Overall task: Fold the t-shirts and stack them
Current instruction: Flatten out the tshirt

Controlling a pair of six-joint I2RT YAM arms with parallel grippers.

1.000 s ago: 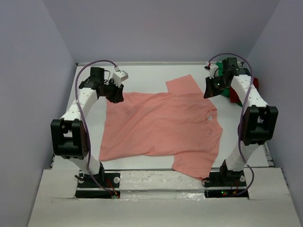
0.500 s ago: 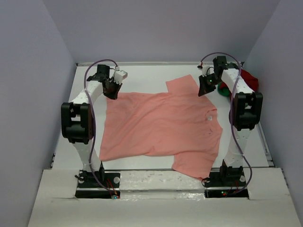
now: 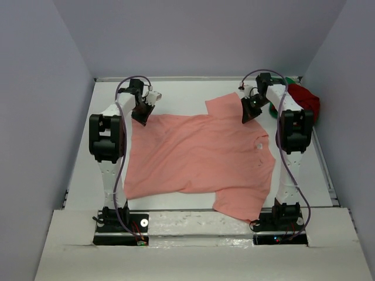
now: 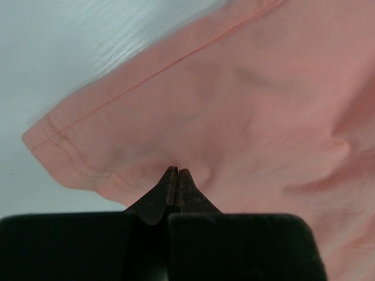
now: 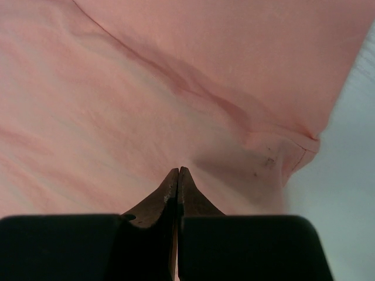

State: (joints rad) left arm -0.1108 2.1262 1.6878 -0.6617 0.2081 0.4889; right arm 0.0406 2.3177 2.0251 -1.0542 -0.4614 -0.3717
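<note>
The left end effector (image 4: 177,171) is fully closed, its tips nipping a small pucker of the salmon-pink t-shirt (image 3: 199,158) just inside the corner where the stitched hem (image 4: 146,76) turns. The right end effector (image 5: 178,170) is also fully closed. Its tips press on the same shirt beside the sleeve seam (image 5: 193,93); I cannot tell whether any cloth is caught between them.

The shirt lies spread flat, taking up most of the bench (image 3: 176,91), with one sleeve toward the far edge and the other toward the arm bases. A small pale tag (image 3: 256,144) sits at its collar, too small to read.

Beyond the shirt's collar side, in the far corner, the dark red t-shirt (image 3: 302,98) lies bunched, and a sliver of the green t-shirt (image 3: 273,110) shows beside it, mostly hidden by the right arm.

The bench is white and smooth with a thin raised rim. Plain lilac-grey walls (image 3: 193,35) close it in on three sides.
</note>
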